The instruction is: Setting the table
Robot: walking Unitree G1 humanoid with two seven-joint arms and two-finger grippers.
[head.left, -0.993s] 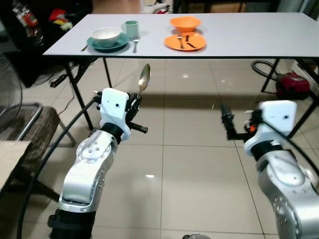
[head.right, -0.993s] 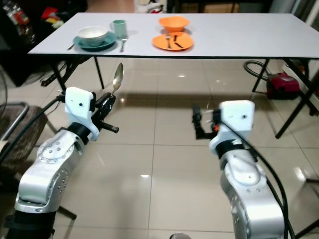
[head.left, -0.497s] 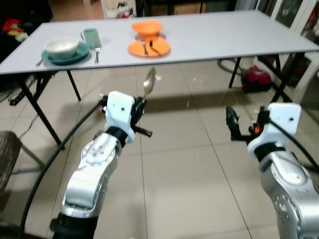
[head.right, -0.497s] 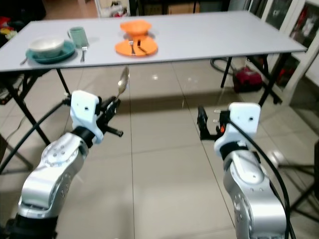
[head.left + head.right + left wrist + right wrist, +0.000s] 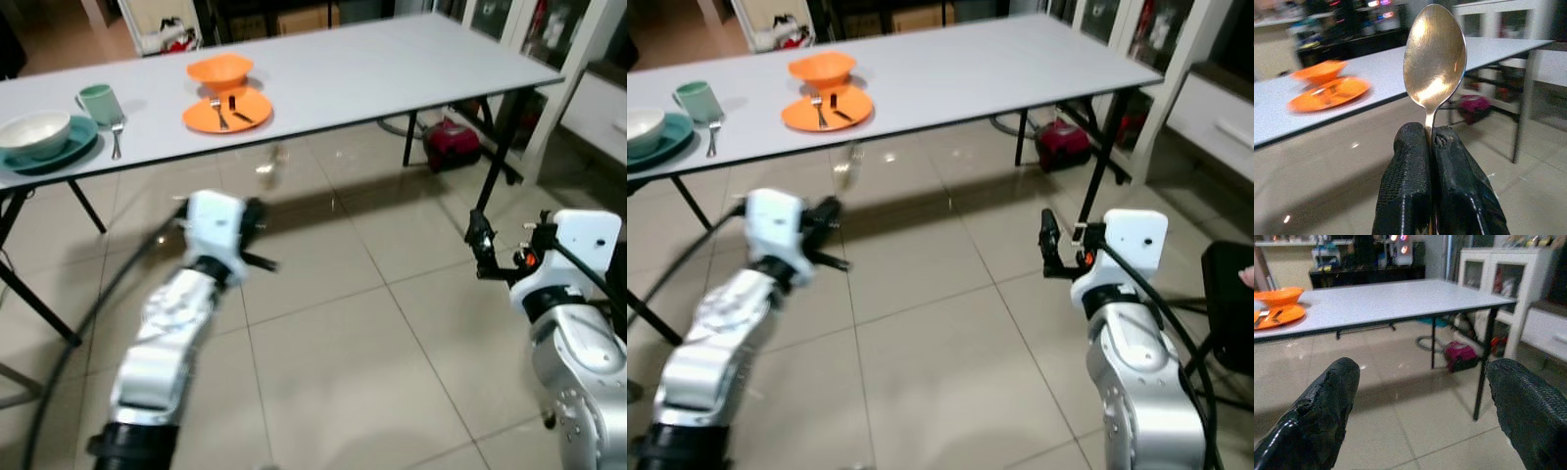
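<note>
Silver spoon point(image 5: 1434, 58) stands bowl-up, its handle pinched between the closed black fingers of the left gripper point(image 5: 1432, 142), held over the tiled floor point(image 5: 333, 323) short of the white table point(image 5: 392, 69). Right gripper point(image 5: 1420, 401) hangs with its 2 fingers spread wide, holding nothing, nearby.
</note>
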